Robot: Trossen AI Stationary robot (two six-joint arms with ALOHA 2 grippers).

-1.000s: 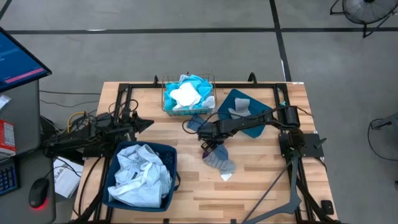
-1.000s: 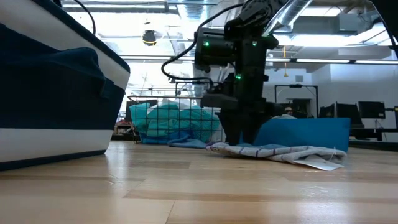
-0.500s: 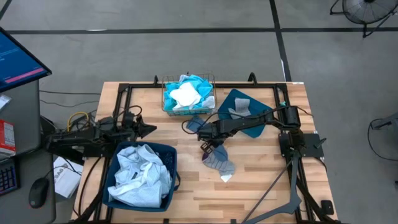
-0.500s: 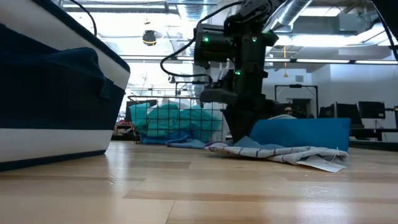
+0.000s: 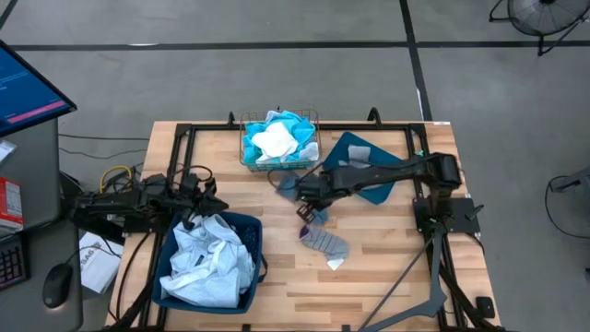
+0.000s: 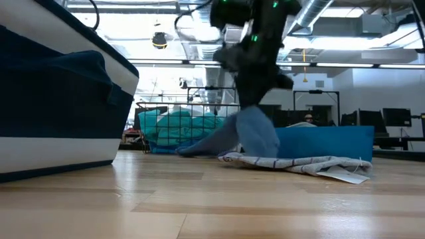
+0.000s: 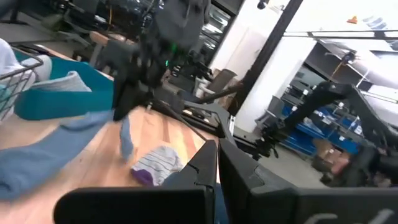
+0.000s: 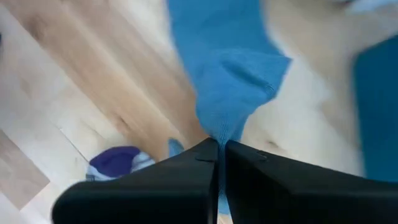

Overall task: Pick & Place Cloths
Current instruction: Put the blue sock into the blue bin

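Observation:
My right gripper [image 5: 311, 195] hangs above the table's middle, shut on a blue cloth [image 6: 257, 136] that shows large in the right wrist view [image 8: 227, 62]. A grey striped cloth [image 5: 325, 243] lies flat on the table just near of it. Turquoise and white cloths [image 5: 277, 138] fill the wire basket [image 5: 245, 155] at the far edge. White and pale blue cloths [image 5: 210, 258] lie in the dark blue bin [image 5: 254, 242]. My left gripper [image 5: 210, 199] is shut by the bin's far rim, holding nothing. My right gripper pinches a bunched part of the blue cloth [image 8: 219, 135] between its two fingers, coming from above and pointing down. The cloth hangs slack below the fingers. One end [image 6: 196, 149] trails down to the table toward the basket.
A teal bin [image 5: 367, 159] with a cloth in it stands at the far right, behind the right arm. Black frame rails run along the table's far edge and sides. Bare wood shows at the near right of the table [image 5: 396, 277].
My right gripper has shut on the blue cloth beside the striped cloth, then risen and drawn back toward the far edge. The blue cloth's held part is lifted clear while its other end stays on the table. The striped cloth has stayed put. My left gripper has drifted toward the bin.

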